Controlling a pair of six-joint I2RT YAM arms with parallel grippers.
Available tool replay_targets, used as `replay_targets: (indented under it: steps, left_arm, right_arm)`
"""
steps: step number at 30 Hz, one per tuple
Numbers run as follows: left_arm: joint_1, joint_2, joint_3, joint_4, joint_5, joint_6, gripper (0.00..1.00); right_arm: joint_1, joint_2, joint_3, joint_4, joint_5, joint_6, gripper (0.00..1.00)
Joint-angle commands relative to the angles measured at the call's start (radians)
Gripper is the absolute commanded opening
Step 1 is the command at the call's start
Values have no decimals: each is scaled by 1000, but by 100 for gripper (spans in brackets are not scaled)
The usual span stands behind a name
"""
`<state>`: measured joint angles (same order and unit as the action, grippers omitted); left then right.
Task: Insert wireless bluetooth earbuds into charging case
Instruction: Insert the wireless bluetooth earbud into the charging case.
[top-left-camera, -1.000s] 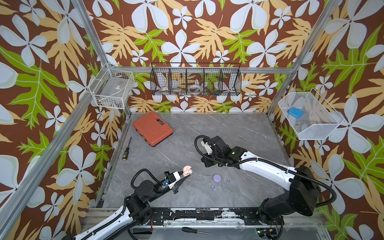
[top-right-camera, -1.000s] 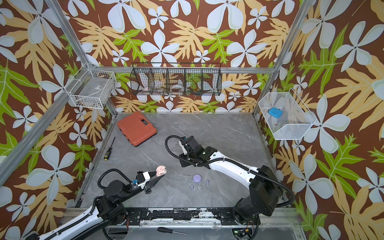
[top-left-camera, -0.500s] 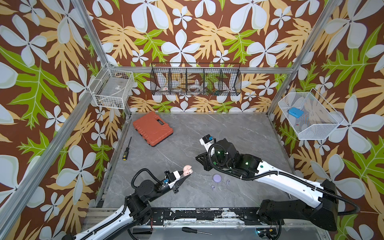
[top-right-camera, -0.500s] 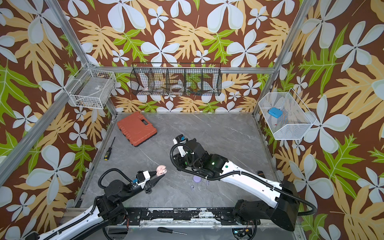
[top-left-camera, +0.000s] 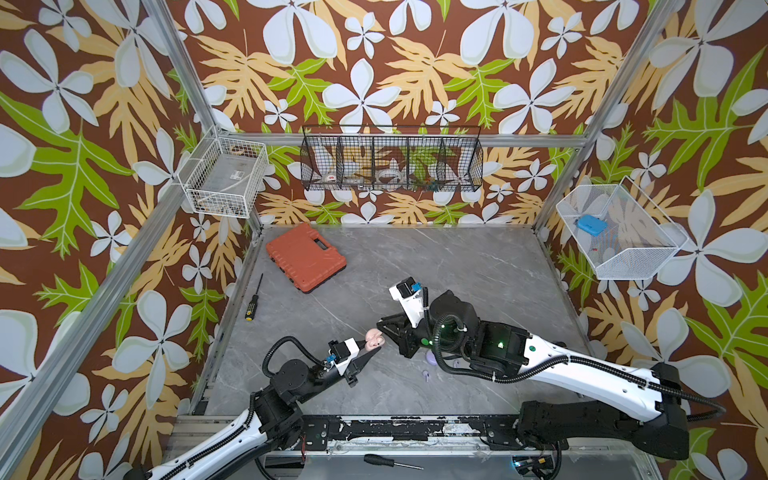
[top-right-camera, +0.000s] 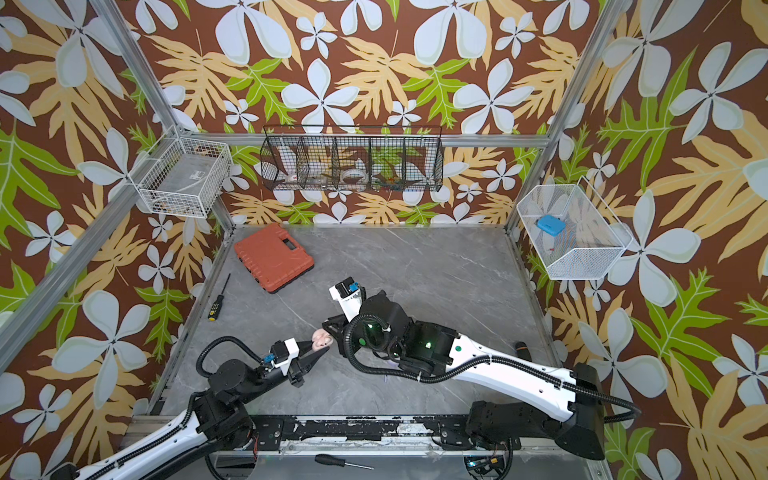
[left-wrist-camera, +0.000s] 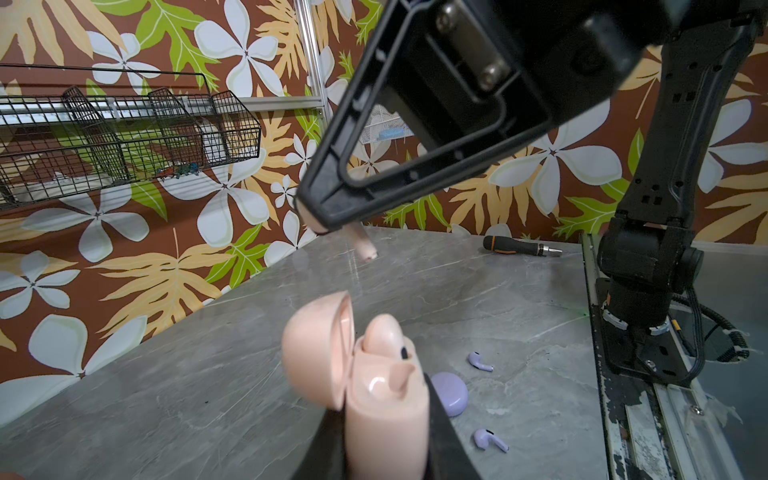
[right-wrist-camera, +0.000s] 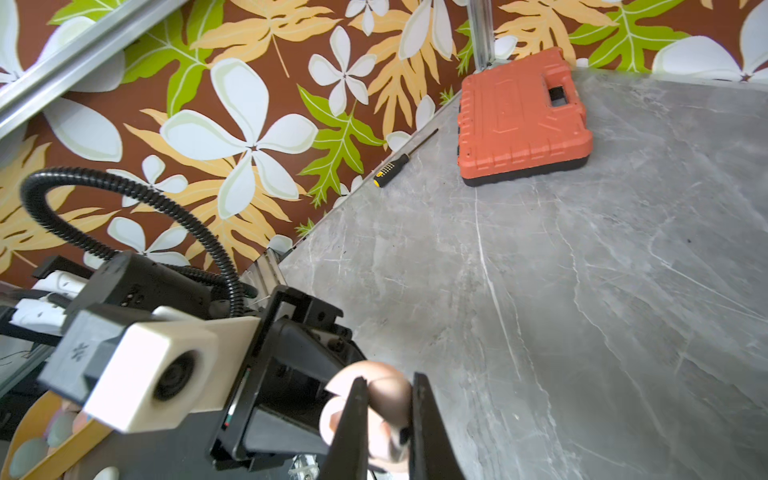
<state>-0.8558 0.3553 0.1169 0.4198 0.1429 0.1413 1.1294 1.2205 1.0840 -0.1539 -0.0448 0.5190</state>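
Right arm has swung in over the last second. Its gripper was well apart from the case, out at the case's 1 o'clock; now the right gripper (left-wrist-camera: 318, 216) tip hangs just above the round pale pink plastic charging case (left-wrist-camera: 384, 409), coming in from its 2 o'clock in both top views. Jaws nearly closed, pinching a tiny pale pink stemmed earbud (left-wrist-camera: 363, 245); stem pokes out below the tip, tilted, not touching the case.

The left gripper (top-left-camera: 371, 353) hasn't moved: clamped tight on the case body, holding it apparently off the grey marble-look tabletop (top-left-camera: 457, 270), slightly toward 7 o'clock from table centre, hinged lid (left-wrist-camera: 318, 353) open. A second pale pink earbud (left-wrist-camera: 384, 332) is already seated, head proud of the rim. The other socket looks free; can't see into it clearly.

Meaning: transport done, insertion pending. Next move needs the stem lined up with the free socket, then a short push down. Tilt is the risk, I'd say: could catch the rim or knock the seated bud.

Not started: round lavender plastic case (left-wrist-camera: 451, 395), looks closed, on the table at the pink case's 4 o'clock, two tiny lavender stemmed earbuds (left-wrist-camera: 481, 361) loose just beside it.
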Motion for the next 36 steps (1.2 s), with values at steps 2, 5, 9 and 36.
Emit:
replay_targets:
  steps: [2,5,9,36]
  left_arm:
    - [2,-4,7,49,-14,-39,0]
    - [3,-7,7,56,-24,-59,0]
    - [2,-9,6,63,-33,-83,0]
    - [4,-15,3,70,-48,-112,0]
  right_arm:
    - [20,-8,-16,84,29,4,10]
    - [40,-7,-25,117,29,7,10]
    - [65,6,-26,137,40,4,10]
    - [91,39,-57,206,63,0,8]
